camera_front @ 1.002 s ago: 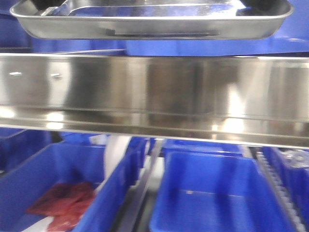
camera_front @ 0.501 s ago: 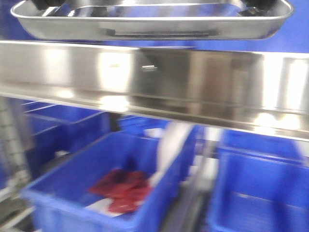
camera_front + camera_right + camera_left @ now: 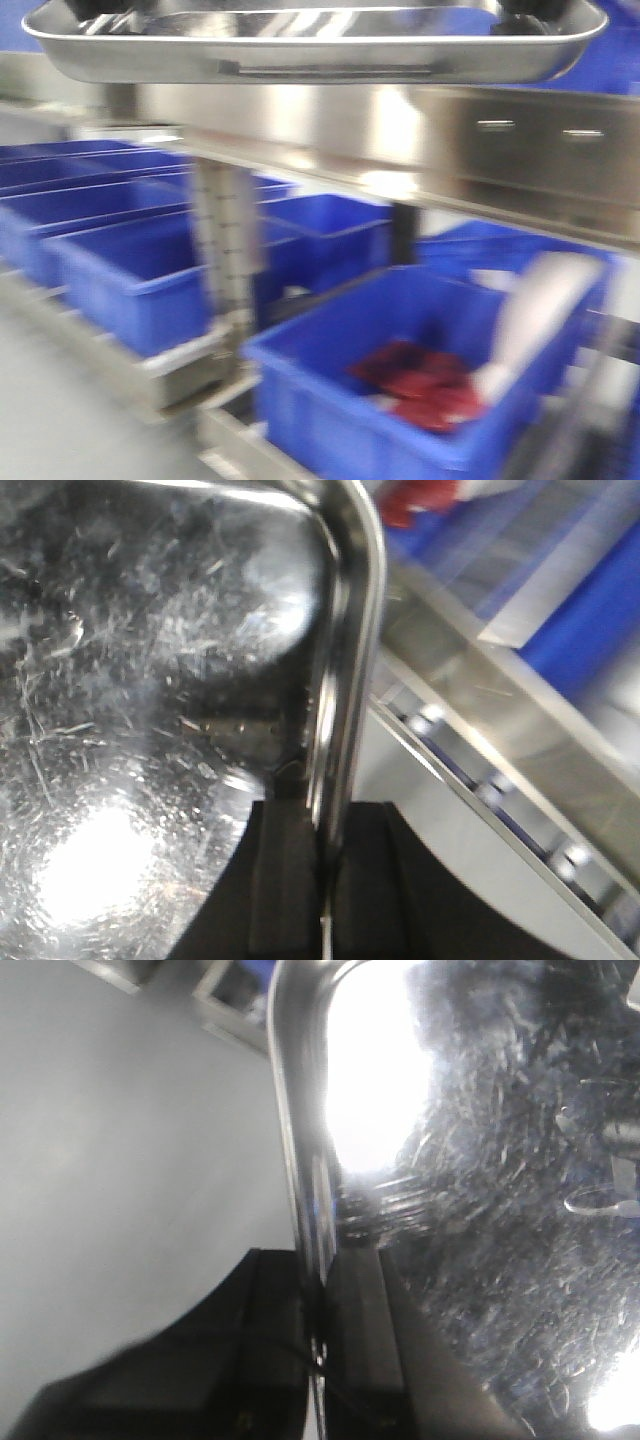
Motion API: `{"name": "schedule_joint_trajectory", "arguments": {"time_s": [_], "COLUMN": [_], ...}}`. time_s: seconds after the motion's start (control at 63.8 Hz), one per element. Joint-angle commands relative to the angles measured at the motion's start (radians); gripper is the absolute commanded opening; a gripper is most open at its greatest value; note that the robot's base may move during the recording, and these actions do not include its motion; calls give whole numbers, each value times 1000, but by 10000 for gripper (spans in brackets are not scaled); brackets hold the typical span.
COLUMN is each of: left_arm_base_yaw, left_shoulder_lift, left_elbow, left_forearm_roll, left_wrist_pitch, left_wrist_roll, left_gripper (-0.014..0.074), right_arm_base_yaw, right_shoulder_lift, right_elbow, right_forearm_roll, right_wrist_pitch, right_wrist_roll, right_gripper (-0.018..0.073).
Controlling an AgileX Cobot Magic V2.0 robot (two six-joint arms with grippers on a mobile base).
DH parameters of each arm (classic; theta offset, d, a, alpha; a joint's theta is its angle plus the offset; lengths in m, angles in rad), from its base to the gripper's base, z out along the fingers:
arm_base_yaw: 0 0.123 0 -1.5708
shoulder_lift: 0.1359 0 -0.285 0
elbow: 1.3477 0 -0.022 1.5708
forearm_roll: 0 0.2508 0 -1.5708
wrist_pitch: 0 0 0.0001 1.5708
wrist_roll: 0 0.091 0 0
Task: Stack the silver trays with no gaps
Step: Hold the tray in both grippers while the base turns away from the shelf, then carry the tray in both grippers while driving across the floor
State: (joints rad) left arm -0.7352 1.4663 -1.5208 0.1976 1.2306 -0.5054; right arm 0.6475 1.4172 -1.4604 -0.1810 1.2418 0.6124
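One silver tray (image 3: pixel 315 55) hangs level across the top of the front view, carried by both arms. In the left wrist view my left gripper (image 3: pixel 320 1260) is shut on the tray's rolled rim (image 3: pixel 300 1140), one black finger on each side, with the scratched tray floor (image 3: pixel 500 1210) to the right. My right gripper (image 3: pixel 330 815) is shut on the opposite rim (image 3: pixel 355 630) in the same way, with the tray floor (image 3: pixel 150 680) to its left. No other silver tray is in view.
Behind the tray runs a long steel shelf rail (image 3: pixel 470 140) on an upright post (image 3: pixel 225 240). Below stand several blue bins (image 3: pixel 130 270); the nearest bin (image 3: pixel 330 400) holds red stuff (image 3: pixel 420 385) and a white object (image 3: pixel 540 310). Grey floor (image 3: pixel 50 410) lies at lower left.
The whole scene has slid right in the front view: the bin with red stuff went from lower left to lower right, and floor and more bins appeared at left. The tray stays gripped.
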Motion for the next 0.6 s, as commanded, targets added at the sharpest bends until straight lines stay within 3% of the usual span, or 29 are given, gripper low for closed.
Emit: {"name": "schedule_joint_trajectory", "arguments": {"time_s": [0.0, 0.58], "left_arm_base_yaw": [-9, -9], "left_shoulder_lift": [-35, -35], "left_elbow": [-34, -34], "left_forearm_roll": [41, 41], "left_wrist_pitch": [73, 73], "left_wrist_roll": [14, 14], "left_gripper": [-48, -48], "right_arm_base_yaw": [0, 0], "right_shoulder_lift": [-31, -31], "right_elbow": [-35, -35], "right_forearm_roll": [-60, -60], "right_wrist_pitch": [28, 28], "right_wrist_roll": [-25, -25], "right_gripper": [57, 57]}}
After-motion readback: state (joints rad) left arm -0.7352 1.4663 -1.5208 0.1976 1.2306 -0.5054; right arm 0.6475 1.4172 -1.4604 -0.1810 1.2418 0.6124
